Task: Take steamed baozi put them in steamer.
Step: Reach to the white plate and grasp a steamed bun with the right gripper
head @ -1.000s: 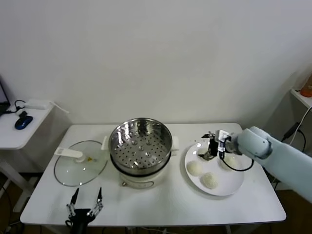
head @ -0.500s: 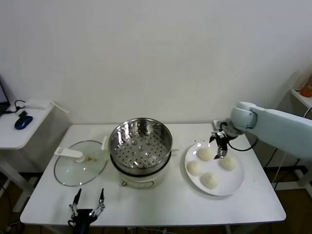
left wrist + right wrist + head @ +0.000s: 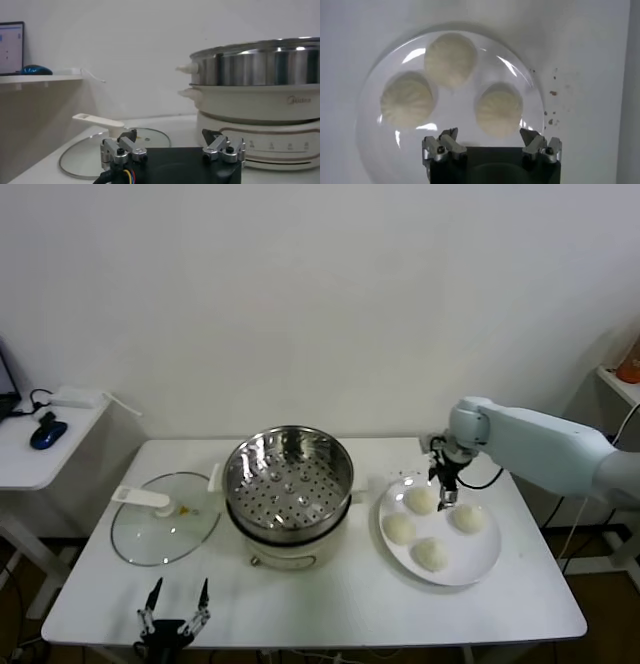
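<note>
Right now four steamed baozi (image 3: 421, 499) sit on one white plate (image 3: 478, 566) at the right side of the table (image 3: 350, 604), none of them touching another; from the right wrist only three show. One steamer (image 3: 288, 494) stands mid-table just left of the plate, its perforated tray bare, no bun in it. The right pincer (image 3: 444, 487) hangs directly over the plate's far edge, between the two rear buns, its fingers spread wide with nothing between them. The left pincer (image 3: 174, 612) waits low at the table's near edge, in front of the glass lid and apart from it, fingers likewise parted and holding nothing. One glass lid (image 3: 165, 531) with a white handle lies flat to the steamer's left. On a side table (image 3: 30, 464) further left rests a blue mouse (image 3: 47, 435).
</note>
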Robot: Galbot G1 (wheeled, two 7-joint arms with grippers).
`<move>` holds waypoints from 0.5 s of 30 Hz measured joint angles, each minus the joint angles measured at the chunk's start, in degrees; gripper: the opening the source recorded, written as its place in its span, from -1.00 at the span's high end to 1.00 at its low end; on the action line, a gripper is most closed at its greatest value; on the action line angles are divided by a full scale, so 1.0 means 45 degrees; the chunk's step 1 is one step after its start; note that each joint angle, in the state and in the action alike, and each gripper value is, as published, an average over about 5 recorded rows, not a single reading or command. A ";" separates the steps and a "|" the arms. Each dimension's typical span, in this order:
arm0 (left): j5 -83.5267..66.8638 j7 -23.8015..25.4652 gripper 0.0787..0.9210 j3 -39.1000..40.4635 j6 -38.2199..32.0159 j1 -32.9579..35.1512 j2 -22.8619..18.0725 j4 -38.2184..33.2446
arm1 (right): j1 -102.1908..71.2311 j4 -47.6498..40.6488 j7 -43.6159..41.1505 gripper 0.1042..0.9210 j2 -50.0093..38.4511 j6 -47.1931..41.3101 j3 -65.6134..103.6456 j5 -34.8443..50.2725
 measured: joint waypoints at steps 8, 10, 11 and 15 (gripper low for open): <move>-0.0024 -0.0002 -0.77 -0.0005 -0.0033 -0.0002 0.0050 0.0125 | -0.0669 -0.1197 0.0132 -0.75 0.0703 0.0374 0.0463 -0.0334; -0.0020 -0.0003 -0.77 0.0003 -0.0048 0.0012 0.0050 0.0133 | -0.0752 -0.1348 0.0142 -0.71 0.0806 0.0417 0.0522 -0.0381; -0.0018 -0.0004 -0.77 0.0002 -0.0052 0.0019 0.0050 0.0134 | -0.0775 -0.1398 0.0141 -0.68 0.0841 0.0434 0.0539 -0.0398; 0.0005 -0.0011 -0.77 -0.0041 -0.0067 0.0052 0.0048 0.0131 | -0.0807 -0.1516 0.0119 -0.47 0.0941 0.0467 0.0579 -0.0432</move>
